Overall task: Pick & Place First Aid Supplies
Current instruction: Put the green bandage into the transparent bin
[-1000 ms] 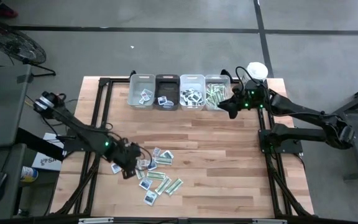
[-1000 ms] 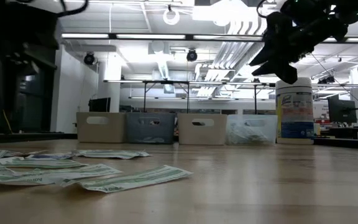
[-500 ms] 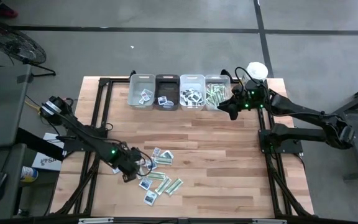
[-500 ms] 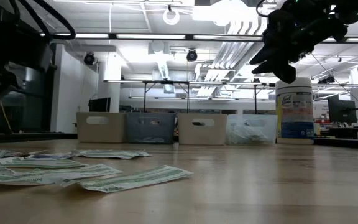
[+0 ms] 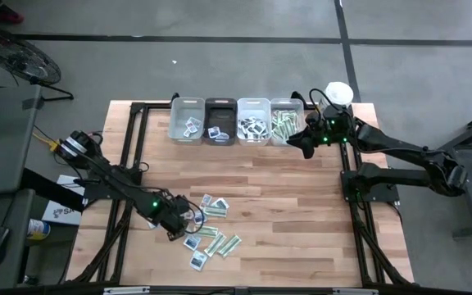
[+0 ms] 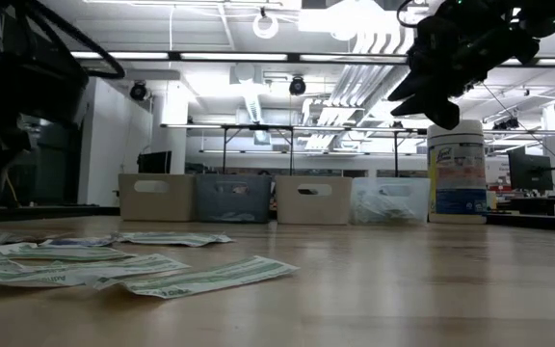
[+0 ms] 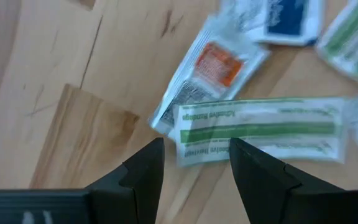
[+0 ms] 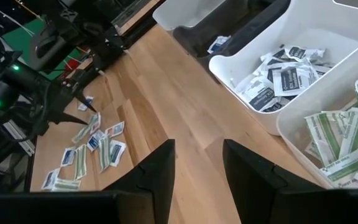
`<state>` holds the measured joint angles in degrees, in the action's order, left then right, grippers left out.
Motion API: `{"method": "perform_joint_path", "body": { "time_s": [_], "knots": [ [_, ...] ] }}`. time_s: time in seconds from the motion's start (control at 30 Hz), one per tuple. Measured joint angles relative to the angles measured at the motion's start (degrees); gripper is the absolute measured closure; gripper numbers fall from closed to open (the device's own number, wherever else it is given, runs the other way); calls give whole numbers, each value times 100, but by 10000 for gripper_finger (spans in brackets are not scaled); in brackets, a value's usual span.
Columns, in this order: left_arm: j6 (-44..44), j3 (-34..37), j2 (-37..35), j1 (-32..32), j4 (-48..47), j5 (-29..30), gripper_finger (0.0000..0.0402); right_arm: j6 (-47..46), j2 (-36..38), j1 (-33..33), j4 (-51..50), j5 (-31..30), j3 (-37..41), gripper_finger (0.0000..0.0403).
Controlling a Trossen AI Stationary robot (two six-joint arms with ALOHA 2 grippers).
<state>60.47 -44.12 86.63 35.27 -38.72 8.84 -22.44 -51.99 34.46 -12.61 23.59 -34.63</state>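
Here, the left gripper (image 7: 194,168) hangs low over the near-left pile of first aid packets (image 5: 207,233), fingers apart and empty, a green-striped strip packet (image 7: 260,129) just ahead of its tips. That strip overlaps an orange-marked packet (image 7: 207,71), so closing now could likely pinch both, or skid the flat paper across the wooden table (image 5: 301,213). The right gripper (image 8: 197,168) waits at the far right, beside the bin of green strips (image 5: 285,123), fingers apart, holding nothing. A white canister (image 6: 456,172) stands behind it. Compared with a second ago, the left arm has come down closer to the table; the right arm has stayed put
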Motion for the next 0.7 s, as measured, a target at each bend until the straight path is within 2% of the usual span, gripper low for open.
{"method": "perform_joint_path", "body": {
  "time_s": [0.4,0.7],
  "knots": [
    [135,-22,407,0,74,-260,229,88,0,0,-57,149,0,274],
    [312,-24,416,-2,121,-430,297,109,0,0,-53,257,0,274]
  ]
}}
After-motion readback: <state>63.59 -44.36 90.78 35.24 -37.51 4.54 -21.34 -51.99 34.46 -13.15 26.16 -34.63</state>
